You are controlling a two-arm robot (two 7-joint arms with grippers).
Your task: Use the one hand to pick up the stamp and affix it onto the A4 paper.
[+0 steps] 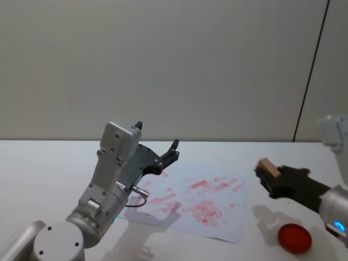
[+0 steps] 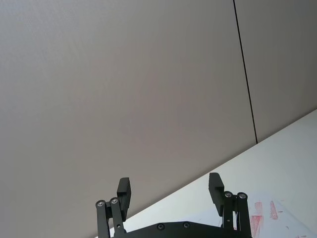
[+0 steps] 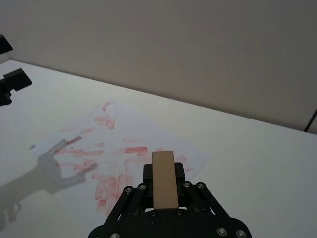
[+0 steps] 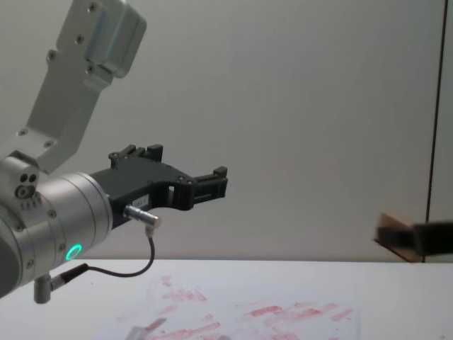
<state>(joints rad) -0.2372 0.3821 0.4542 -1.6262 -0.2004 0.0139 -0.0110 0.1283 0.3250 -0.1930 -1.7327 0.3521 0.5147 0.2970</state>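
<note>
Wood-coloured, the stamp (image 3: 164,179) is being carried clamped between the fingers of the right gripper (image 1: 273,178), its long pale face showing and one end jutting past the fingertips. It is being judged light and rigid, unlikely to crush; the smooth sides could let it twist when pressed down, so the hold is best kept low on the two long flanks, as is being done. The inked face cannot be made out.

Just beside the gripper, on the table, a red ink pad (image 1: 294,237) is lying.

Ahead and below, the A4 paper (image 3: 148,144) is lying flat, already smeared with red marks. Thin and limp, it is being judged liable to slide or lift with the stamp.

Farther off, the left gripper (image 4: 185,185) is being held raised, fingers apart, gripping nothing.
</note>
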